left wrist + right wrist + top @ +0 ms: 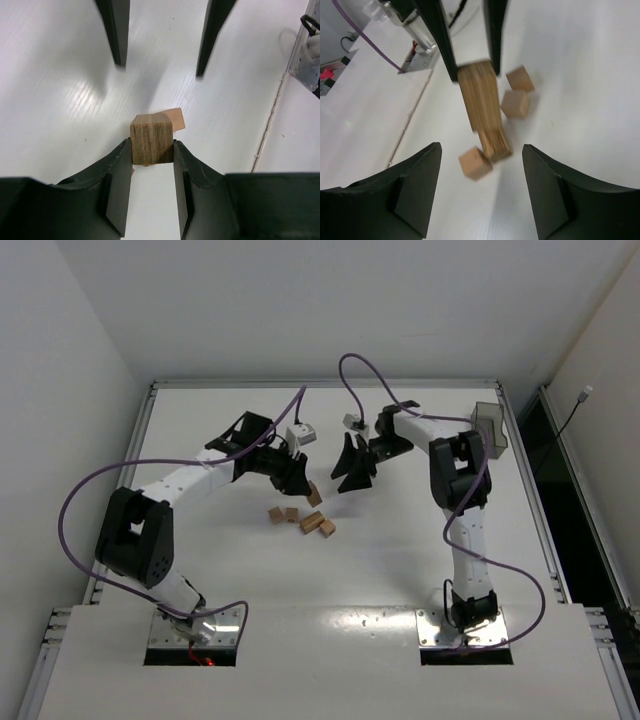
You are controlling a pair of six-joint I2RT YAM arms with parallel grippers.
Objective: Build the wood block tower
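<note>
The left gripper (300,483) is clamped on a wooden brick (314,495) near the middle of the white table (390,550), seen from above. The brick tilts out below its fingers. Just to the right, the right gripper (352,472) faces it with fingers spread and nothing between them. Four loose wood blocks (312,523) lie in a small cluster on the table, just nearer than the two grippers. A translucent grey bin (490,427) stands at the far right.

From the left wrist, two dark fingers (117,172) press on either side of the brick's end (151,139), its grain showing. A second tan piece (176,119) peeks out from behind it. The right gripper's two fingertips point in from the far side, well apart.

From the right wrist, its own fingers (415,185) stand wide apart, released. Beyond them the left gripper's fingers pinch the upper end of the leaning, blurred brick (479,97). Its lower end hangs in the air in front of a block (496,143) lying on the table, and three cubes lie close around it.
</note>
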